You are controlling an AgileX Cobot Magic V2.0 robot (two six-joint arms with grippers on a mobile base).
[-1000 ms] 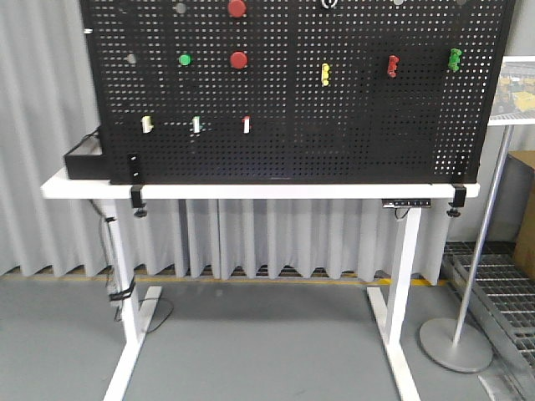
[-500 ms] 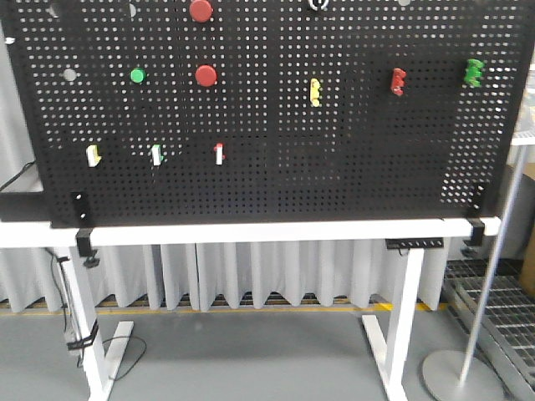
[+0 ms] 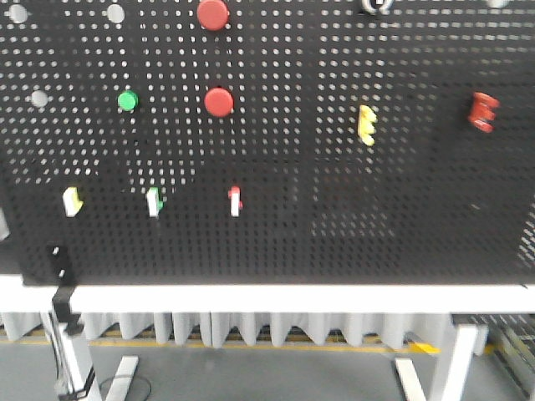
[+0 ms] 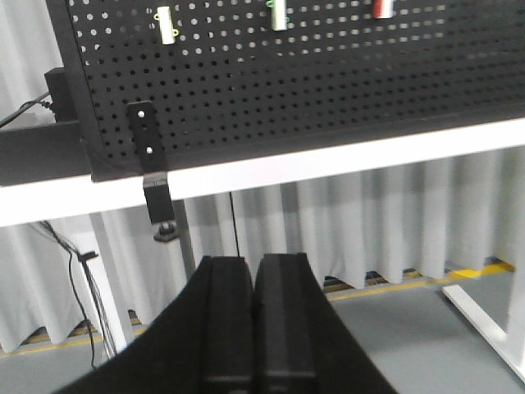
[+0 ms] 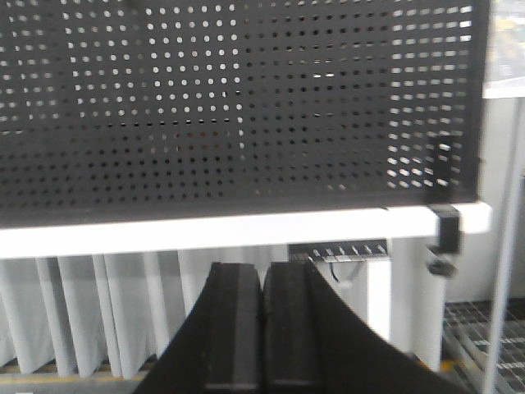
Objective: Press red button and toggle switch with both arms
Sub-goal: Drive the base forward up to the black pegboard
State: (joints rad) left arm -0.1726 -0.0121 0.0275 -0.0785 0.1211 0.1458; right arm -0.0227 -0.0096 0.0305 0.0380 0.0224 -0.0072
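Red button [image 3: 212, 12] sits at the top edge of the pegboard [image 3: 334, 251], with the toggle switch [image 3: 376, 5] to its right. Left gripper [image 4: 253, 279] and right gripper [image 5: 263, 287] are pinched together, empty, aimed low — I'd raise both, then push squarely with the tips.

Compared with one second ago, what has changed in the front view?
The robot's view has moved closer to the black pegboard, which now fills most of the picture; the green knob at its right edge and some of the floor have left the frame. The green button and yellow knob keep their places on the board. Nothing was gripped.
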